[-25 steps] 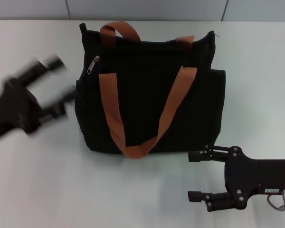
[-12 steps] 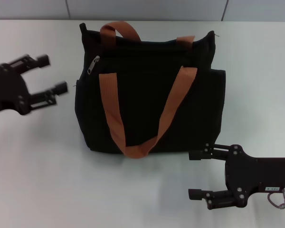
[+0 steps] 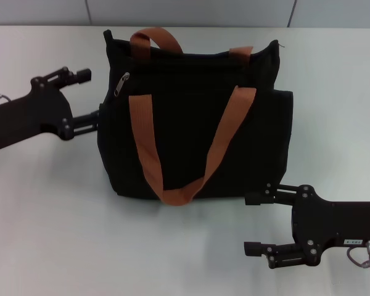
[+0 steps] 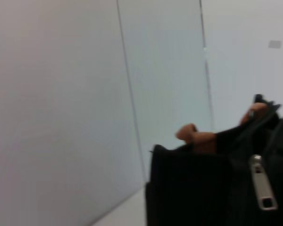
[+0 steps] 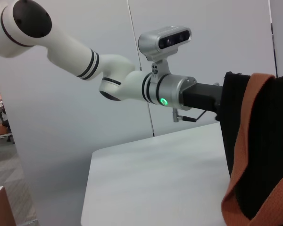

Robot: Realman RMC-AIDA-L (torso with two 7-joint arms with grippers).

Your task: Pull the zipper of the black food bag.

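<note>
My left gripper (image 3: 94, 94) open, empty, beside black food bag (image 3: 191, 123). Zipper (image 3: 121, 84) ungrabbed, pull pending. Right gripper (image 3: 254, 225) open, idle.

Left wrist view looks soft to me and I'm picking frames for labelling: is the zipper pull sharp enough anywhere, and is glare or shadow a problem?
Left wrist view: slightly blurred overall, yet the zipper reads as a silver tab against the bag. Head view: crisp, the zipper small but distinct, no glare, only soft shadows on the table; left gripper slightly blurred, right gripper sharp. Right wrist view: in focus, zipper not shown.
</note>
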